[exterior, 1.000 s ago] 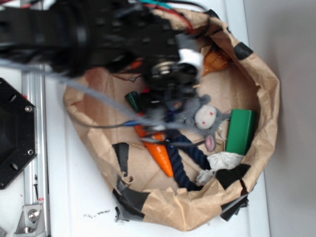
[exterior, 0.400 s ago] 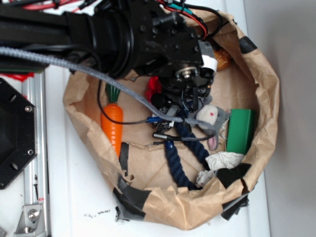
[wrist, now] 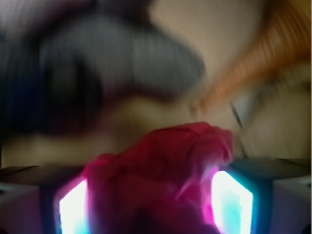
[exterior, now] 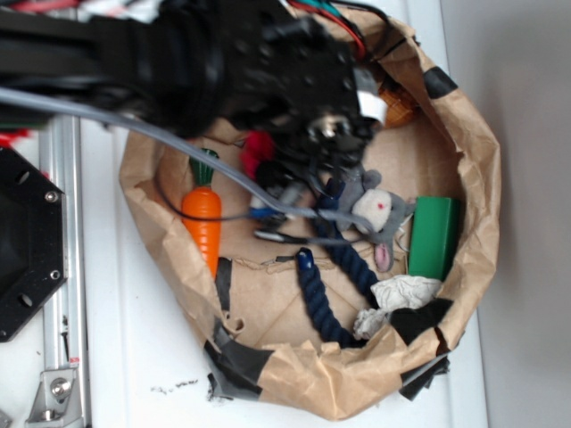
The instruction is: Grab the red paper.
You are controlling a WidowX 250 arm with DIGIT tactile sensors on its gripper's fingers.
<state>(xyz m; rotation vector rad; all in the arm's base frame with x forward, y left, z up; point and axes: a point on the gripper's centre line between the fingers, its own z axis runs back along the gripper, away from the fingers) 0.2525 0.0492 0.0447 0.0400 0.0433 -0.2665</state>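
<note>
Now the claw grips the red paper between its glowing pads, in the paper bag, right of the carrot; since a moment ago the arm shifted, suggesting lift-off begins.

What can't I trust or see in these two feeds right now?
- Exterior: the arm hides the gripper and most of the red paper.
- Wrist: motion blur; whether the fingers clamp the red paper is unclear.
- Wrist: grey and orange shapes behind are unidentifiable.

Red paper, orange carrot, green block, seemingly navy rope.
</note>
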